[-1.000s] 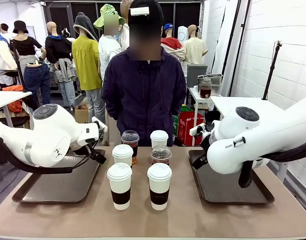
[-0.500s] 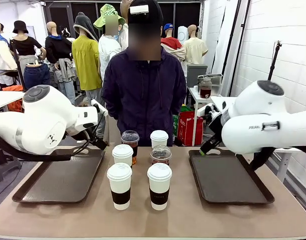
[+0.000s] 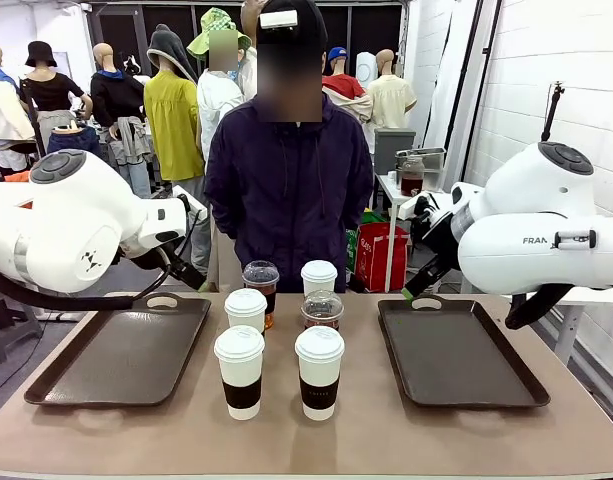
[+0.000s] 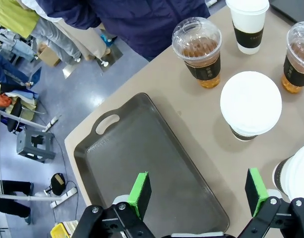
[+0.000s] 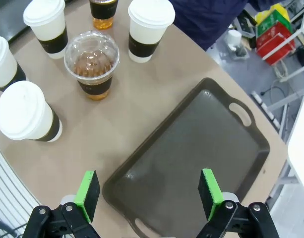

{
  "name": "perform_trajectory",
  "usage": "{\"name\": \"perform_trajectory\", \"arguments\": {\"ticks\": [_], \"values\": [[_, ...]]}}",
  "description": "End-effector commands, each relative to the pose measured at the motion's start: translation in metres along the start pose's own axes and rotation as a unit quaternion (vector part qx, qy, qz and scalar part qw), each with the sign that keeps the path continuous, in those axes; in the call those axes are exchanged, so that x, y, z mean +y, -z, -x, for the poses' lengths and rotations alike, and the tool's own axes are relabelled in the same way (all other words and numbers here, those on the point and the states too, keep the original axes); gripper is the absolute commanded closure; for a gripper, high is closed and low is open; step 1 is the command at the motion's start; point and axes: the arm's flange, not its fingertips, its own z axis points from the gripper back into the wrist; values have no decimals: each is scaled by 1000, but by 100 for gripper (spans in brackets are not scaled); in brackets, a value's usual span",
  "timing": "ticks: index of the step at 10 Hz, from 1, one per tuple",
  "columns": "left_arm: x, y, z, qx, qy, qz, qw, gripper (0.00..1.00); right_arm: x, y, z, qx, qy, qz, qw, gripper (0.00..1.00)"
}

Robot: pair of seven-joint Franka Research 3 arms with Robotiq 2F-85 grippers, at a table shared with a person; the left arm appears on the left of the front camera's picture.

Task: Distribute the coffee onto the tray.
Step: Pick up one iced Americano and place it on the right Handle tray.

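Several coffee cups stand in a cluster at the table's middle, none held. White paper cups with dark sleeves (image 3: 240,371) (image 3: 319,371) are in front, and clear dome-lidded cups of amber drink (image 3: 323,309) (image 3: 261,281) are behind. The left tray (image 3: 116,355) and right tray (image 3: 456,355) lie bare. My left gripper (image 3: 189,275) hangs above the left tray's far end. In its wrist view the left gripper (image 4: 198,193) is open over the tray (image 4: 142,158), with a white lid (image 4: 251,102) nearby. My right gripper (image 3: 416,287) hovers above the right tray's far edge. It stands open (image 5: 149,191) over that tray (image 5: 191,144), away from the cups (image 5: 92,62).
A person in a dark jacket (image 3: 289,180) stands at the table's far side behind the cups, hands out of sight. The table surface (image 3: 386,440) in front of the trays is bare. A small side table with a jar (image 3: 412,175) stands behind on the right.
Both arms have risen and swung outward from low over the trays. The left one went up and left, the right one up and right. The cups have not moved.
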Motion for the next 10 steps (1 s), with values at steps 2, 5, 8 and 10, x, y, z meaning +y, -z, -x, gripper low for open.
{"name": "perform_trajectory", "arguments": {"ticks": [2,5,8,10], "values": [[16,-18,3,-20,-6,29,999,0,-6,-12,6,-43,-29,-40,998,0],[36,-39,17,-73,4,107,992,0,-17,-27,9,-104,-67,-79,989,0],[55,-41,27,-138,-5,152,979,0,-31,-29,11,-160,-84,-88,980,0],[64,-43,34,-154,-18,161,975,0,-38,-25,7,-178,-83,-90,976,0]]}}
